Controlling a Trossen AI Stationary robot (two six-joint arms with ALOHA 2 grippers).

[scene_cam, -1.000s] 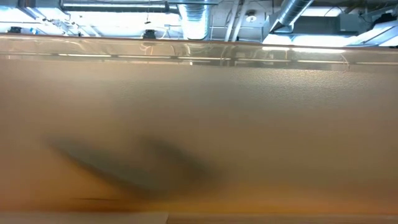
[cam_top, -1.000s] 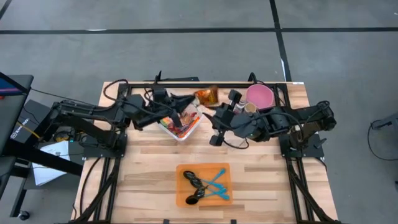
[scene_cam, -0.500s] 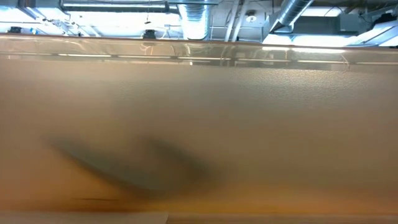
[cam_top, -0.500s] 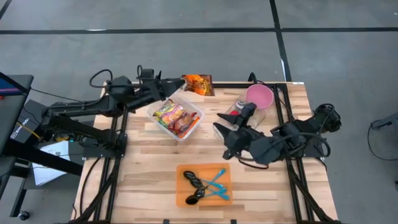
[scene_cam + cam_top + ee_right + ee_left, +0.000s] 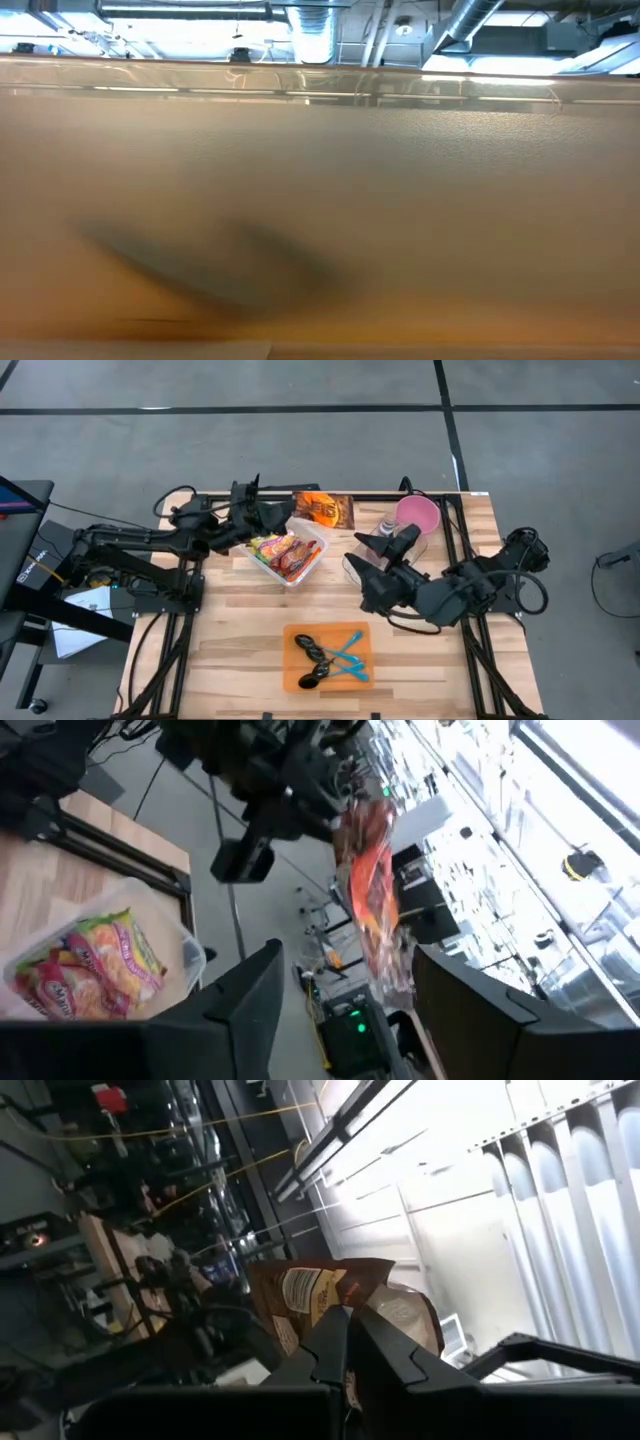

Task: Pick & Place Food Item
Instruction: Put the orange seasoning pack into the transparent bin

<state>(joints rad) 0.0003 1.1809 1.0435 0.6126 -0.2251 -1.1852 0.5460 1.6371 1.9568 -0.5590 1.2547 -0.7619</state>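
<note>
Snack bag (image 5: 322, 508), orange and brown, is up off the table near its far edge, just past the clear tub (image 5: 288, 552) of noodle packets (image 5: 282, 550). Left gripper (image 5: 283, 513) has it pinched, fingers closed on the bag's near edge.

High view gives layout only. Left wrist view shows the grip itself: the two dark fingers (image 5: 330, 1348) meet on the bag (image 5: 325, 1295), label facing the camera. Right wrist view sees the same bag (image 5: 375, 890) hanging from the left gripper (image 5: 335, 820) farther off, with the tub (image 5: 95, 970) and packets below. Low view is blocked by a blurred tan surface; only ceiling ducts (image 5: 310, 25) show above it.

Right gripper (image 5: 385, 540) hangs over the table's middle right, between tub and pink cup (image 5: 418, 515). Jaws stand apart, nothing between them; bag visible through the gap in its wrist view.

Table (image 5: 240, 625) is light wood planks. Orange tray (image 5: 340, 640) near the front edge holds blue and black utensils (image 5: 335, 655). Grey floor all round, black tape lines on it.
</note>
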